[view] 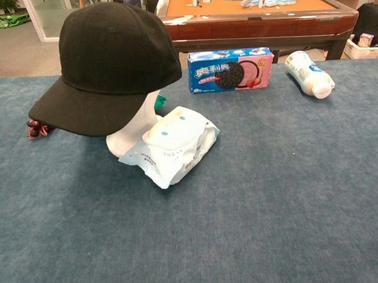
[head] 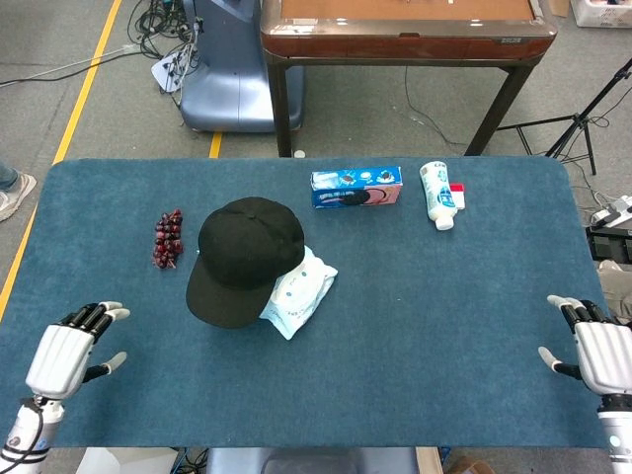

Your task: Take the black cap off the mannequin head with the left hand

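The black cap (head: 244,259) (view: 110,63) sits on the white mannequin head (view: 134,132), brim pointing toward the front left. The head view hides the mannequin under the cap. My left hand (head: 65,354) hovers near the table's front left, well apart from the cap, fingers spread and holding nothing. At the front right edge my right hand (head: 602,353) is open and empty too. Neither hand shows in the chest view.
A pale blue wipes packet (head: 298,291) (view: 173,144) leans against the mannequin's right side. A dark red grape bunch (head: 167,237) lies left of the cap. A cookie box (head: 356,186) (view: 230,69) and a white bottle (head: 435,195) (view: 308,74) lie at the back.
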